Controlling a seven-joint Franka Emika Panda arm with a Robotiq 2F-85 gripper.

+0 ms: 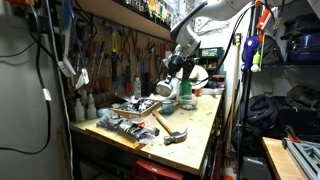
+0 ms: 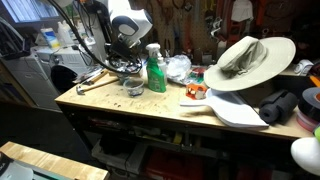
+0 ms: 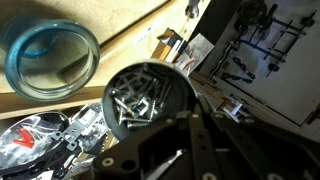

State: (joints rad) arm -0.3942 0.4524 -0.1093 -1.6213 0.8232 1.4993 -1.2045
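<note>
My gripper hangs over the back of a wooden workbench; it also shows in both exterior views. In the wrist view its two dark fingers lie close together, and the rim of a tin shows between them. Just past the fingertips is a round silver tin holding several silver screws; it is held above the bench in an exterior view. A glass jar with a blue rim shows beside the tin. A green spray bottle stands close to the gripper.
A hammer lies near the bench's front edge. A tray of metal tools sits below the gripper. A wide-brimmed hat and a white dustpan lie further along. Tools hang on the back wall.
</note>
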